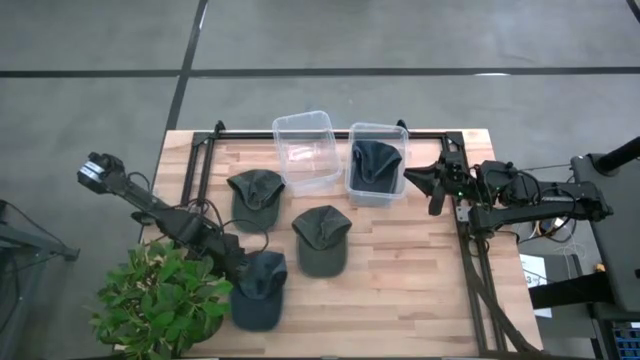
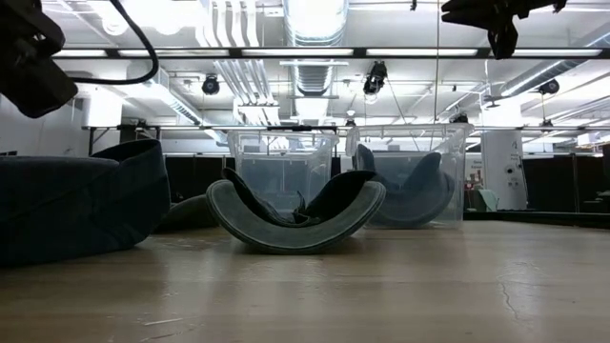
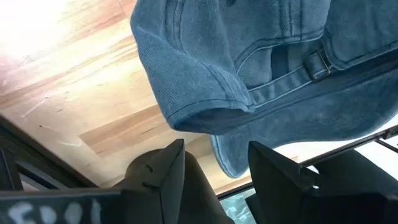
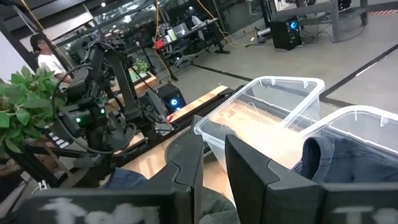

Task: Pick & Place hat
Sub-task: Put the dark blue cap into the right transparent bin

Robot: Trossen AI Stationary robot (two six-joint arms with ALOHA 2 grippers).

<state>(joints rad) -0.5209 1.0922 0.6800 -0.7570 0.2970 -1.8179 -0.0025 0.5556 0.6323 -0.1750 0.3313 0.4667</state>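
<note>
Dark blue-green hat point(image 1: 259, 288) lies crumpled near table's front-left edge. Left gripper point(image 3: 214, 168) hovers just above it, jaws apart, holding nothing. Right gripper point(image 4: 213, 163) parted, empty.

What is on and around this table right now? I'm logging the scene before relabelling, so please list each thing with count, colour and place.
hats on the table: three, two dark grey-green and the front-left one dark blue; one at the left, one in the middle, one at the front left by the left gripper.
hat in bin: one, dark, inside the right bin.
clear bins: two, transparent; left bin without a hat, right bin holding one, both at the table's far edge.
potted plant: one, green, front left corner.
wooden table: one, light wood.
person: one, seen far off in the right wrist view.
left gripper: open, at the front-left hat.
right gripper: open, raised beside the right bin.
</note>
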